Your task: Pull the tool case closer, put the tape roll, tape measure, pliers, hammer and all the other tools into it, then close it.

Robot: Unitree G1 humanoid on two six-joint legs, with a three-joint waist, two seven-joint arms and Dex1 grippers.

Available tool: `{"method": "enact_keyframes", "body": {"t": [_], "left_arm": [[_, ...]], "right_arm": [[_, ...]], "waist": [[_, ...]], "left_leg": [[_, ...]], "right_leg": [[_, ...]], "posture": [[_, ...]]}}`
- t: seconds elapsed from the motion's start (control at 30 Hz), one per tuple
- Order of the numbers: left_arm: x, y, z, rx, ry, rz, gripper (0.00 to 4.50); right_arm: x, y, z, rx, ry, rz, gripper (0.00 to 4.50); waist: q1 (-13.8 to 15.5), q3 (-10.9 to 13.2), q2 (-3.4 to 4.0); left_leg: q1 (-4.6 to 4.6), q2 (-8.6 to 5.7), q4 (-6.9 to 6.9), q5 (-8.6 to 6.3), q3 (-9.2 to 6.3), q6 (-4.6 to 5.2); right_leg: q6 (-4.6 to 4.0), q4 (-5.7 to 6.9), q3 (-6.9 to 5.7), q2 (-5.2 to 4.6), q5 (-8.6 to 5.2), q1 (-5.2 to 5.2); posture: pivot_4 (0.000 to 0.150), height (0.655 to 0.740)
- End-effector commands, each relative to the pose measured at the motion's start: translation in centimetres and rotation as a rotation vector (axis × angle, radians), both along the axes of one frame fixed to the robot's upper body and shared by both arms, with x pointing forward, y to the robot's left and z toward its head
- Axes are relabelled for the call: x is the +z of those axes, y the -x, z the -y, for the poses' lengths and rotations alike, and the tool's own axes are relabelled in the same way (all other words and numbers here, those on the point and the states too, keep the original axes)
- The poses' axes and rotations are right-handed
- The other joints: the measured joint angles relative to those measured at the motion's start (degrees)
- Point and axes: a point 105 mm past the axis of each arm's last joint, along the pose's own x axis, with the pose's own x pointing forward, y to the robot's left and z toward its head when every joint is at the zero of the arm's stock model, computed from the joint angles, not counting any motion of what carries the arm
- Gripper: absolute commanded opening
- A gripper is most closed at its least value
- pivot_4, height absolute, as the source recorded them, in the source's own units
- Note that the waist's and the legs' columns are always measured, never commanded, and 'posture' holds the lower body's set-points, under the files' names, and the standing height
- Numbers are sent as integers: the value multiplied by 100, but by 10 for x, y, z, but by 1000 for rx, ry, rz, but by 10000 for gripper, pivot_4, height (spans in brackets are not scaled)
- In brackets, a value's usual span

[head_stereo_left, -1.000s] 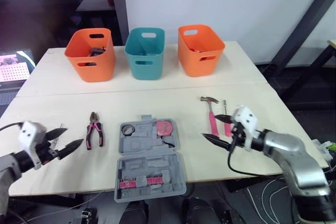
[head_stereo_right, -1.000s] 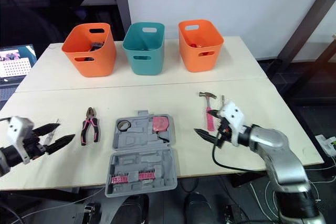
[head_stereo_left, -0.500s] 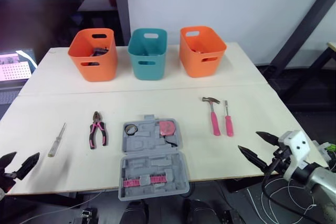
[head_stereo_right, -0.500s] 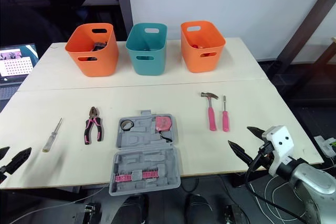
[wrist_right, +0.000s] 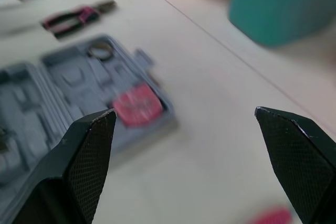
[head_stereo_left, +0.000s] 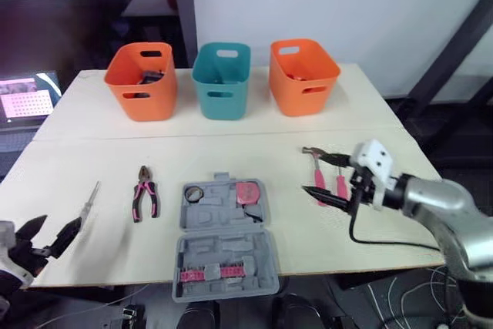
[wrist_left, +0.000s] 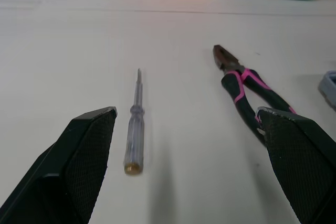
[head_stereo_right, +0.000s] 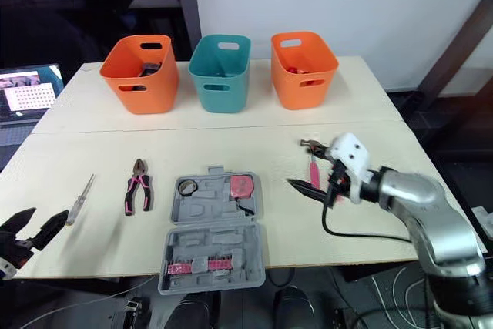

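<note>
Left eye view: case (head_stereo_left: pixel 223 241) on table (head_stereo_left: pixel 231 156)

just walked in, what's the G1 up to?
Packing a tool case, open at the front of the table with the tape roll and tape measure already inside. The right gripper, open and empty, hovers by the hammer; the left gripper, open, hangs near the clear screwdriver. The pliers lie untouched beside the case.

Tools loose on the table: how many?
4: clear screwdriver and pliers left of the case; hammer and pink screwdriver right, partly behind right end effector. Bins may hide more.
</note>
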Motion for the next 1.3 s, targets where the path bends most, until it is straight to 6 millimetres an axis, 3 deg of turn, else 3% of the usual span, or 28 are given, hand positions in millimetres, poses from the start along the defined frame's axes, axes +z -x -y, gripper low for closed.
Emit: {"method": "enact_keyframes", "body": {"t": [0.03, 0.2, 0.4, 0.7, 0.83, 1.0, 1.13, 1.3], "left_arm": [[8, -5, 10, 45, -73, -10, 45000], [1, -11, 28, 109, -27, -86, 45000], [2, -25, 28, 193, -20, -169, 45000], [7, -62, 40, 110, 29, -172, 45000], [13, -103, 54, 94, 89, -205, 45000], [17, -137, 76, 56, 85, -223, 45000], [13, -150, 85, 82, 71, -243, 45000], [-5, -153, 99, 117, 93, -289, 45000]], "right_arm": [[15, 3, -12, 98, 29, -13, 44837], [34, 9, -27, 206, 64, -25, 44837], [53, 19, -36, 263, 72, -40, 44837], [65, 25, -40, 257, 47, -48, 44837], [62, 24, -38, 226, 57, -37, 44837], [60, 26, -37, 212, 72, -38, 44837], [60, 26, -34, 189, 84, -41, 44837], [58, 25, -31, 164, 97, -41, 44837]], "waist": [[62, 2, 4], [136, 6, -3], [138, 9, -11], [142, 10, -16], [183, 15, -31], [115, 19, -42], [85, 25, -52], [124, 30, -61]], "left_leg": [[0, 2, 0, 0, 0, 0], [6, 14, 12, -2, 64, -3], [6, 20, 15, -2, 84, -4], [6, 27, 13, -2, 96, -4], [6, 27, 17, -2, 94, -4], [4, 25, 20, -1, 108, -6], [6, 26, 15, 0, 114, -6], [7, 27, 16, 1, 114, -8]], "right_leg": [[-4, -1, 0, 2, 1, 0], [3, -19, 61, 10, 1, -9], [3, -19, 90, 25, 7, -21], [-11, -17, 96, 33, 18, -29], [-6, -13, 95, 35, 17, -27], [8, -20, 108, 34, 36, -26], [8, -17, 114, 36, 36, -31], [10, -16, 115, 35, 37, -30]], "posture": [[1500, 7400], [1500, 7400], [1500, 7400], [1500, 7400], [1500, 7400], [1500, 7400], [1500, 7400], [1500, 7400]]}}
